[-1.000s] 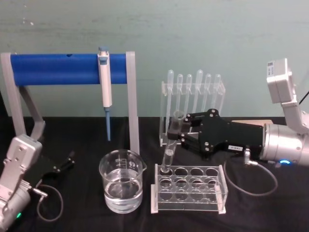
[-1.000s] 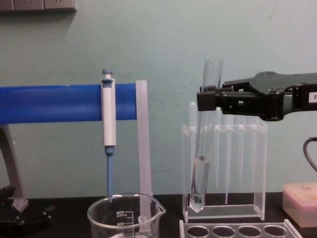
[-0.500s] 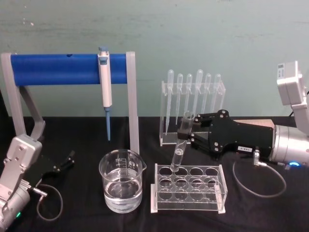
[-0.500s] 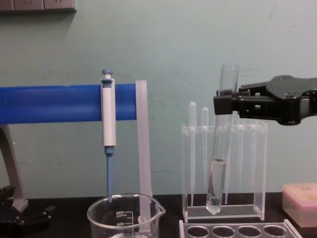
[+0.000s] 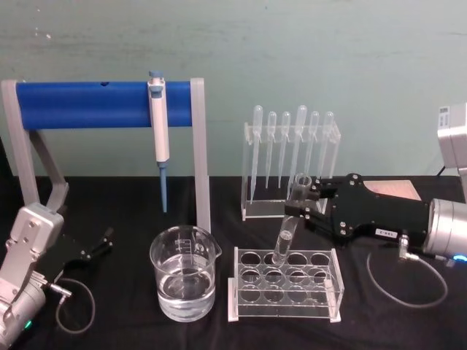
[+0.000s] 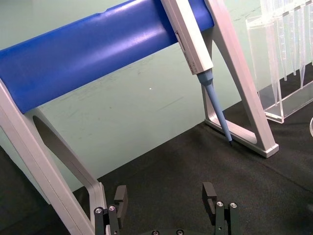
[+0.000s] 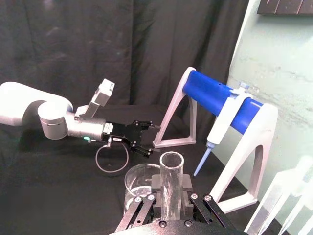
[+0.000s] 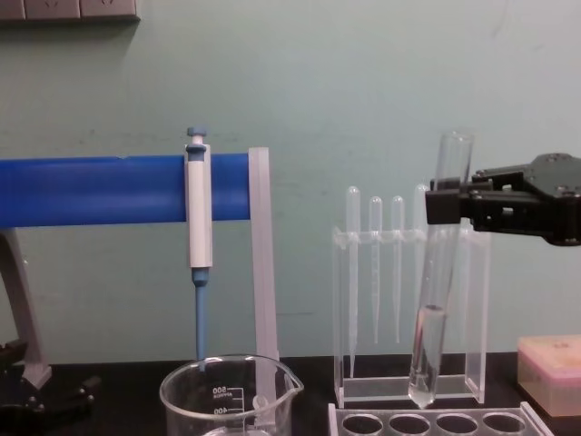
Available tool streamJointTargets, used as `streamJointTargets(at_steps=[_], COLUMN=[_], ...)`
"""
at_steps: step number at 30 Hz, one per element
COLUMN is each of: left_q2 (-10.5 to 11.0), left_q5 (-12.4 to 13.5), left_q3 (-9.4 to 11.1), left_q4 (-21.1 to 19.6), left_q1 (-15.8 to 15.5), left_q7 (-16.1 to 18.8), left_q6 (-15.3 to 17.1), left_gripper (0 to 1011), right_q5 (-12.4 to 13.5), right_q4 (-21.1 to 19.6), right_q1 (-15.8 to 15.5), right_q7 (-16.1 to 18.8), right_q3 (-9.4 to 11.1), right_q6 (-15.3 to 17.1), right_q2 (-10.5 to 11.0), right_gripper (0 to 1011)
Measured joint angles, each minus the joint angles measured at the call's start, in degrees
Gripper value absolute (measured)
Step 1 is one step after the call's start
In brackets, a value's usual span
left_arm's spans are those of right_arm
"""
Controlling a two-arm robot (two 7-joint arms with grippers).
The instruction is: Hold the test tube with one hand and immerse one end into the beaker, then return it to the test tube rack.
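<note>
My right gripper (image 5: 302, 201) is shut on the test tube (image 5: 287, 232) near its flared rim. The tube (image 8: 433, 309) hangs tilted, with a little liquid in its round lower end, which is just above the back row of the clear holed rack (image 5: 286, 286). In the right wrist view the tube (image 7: 171, 188) stands between the black fingers. The beaker (image 5: 184, 273), partly filled with clear liquid, stands on the black table left of the rack, apart from the tube. My left gripper (image 6: 165, 196) rests open and parked at the table's left.
A blue bar stand (image 5: 87, 104) carries a blue-and-white pipettor (image 5: 157, 135) behind the beaker. A clear holder with several thin pipettes (image 5: 292, 164) stands behind the rack. A pinkish box (image 8: 549, 372) sits at the right rear.
My right gripper has carried the tube to the right and lower, from above the rack's left end to farther along its back row. The left arm has stayed still.
</note>
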Motion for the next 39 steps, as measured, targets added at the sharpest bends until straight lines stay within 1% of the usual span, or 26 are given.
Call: streamJointTargets(at_steps=[7,15,27,39], left_q2=[0.00,0.00,0.00,0.00], left_q5=[0.00,0.00,0.00,0.00], left_q3=[0.00,0.00,0.00,0.00], left_q4=[0.00,0.00,0.00,0.00], left_q1=[0.00,0.00,0.00,0.00], left_q7=[0.00,0.00,0.00,0.00], left_q6=[0.00,0.00,0.00,0.00], left_gripper=[1000,1000,1000,1000], right_q5=[0.06,-0.28,-1.13,-1.73], right_q4=[0.23,0.77,1.62,3.46], right_q1=[-1.20,-1.81,-2.18,-2.13], right_q7=[-0.31,-0.34,-0.09,0.38], right_q3=[0.40,0.49,0.35,-0.09], right_q6=[-0.14,-0.21,-0.42,-0.98], right_q2=[-0.13,-0.59,-1.16,-2.37], right_gripper=[239,239,239,239])
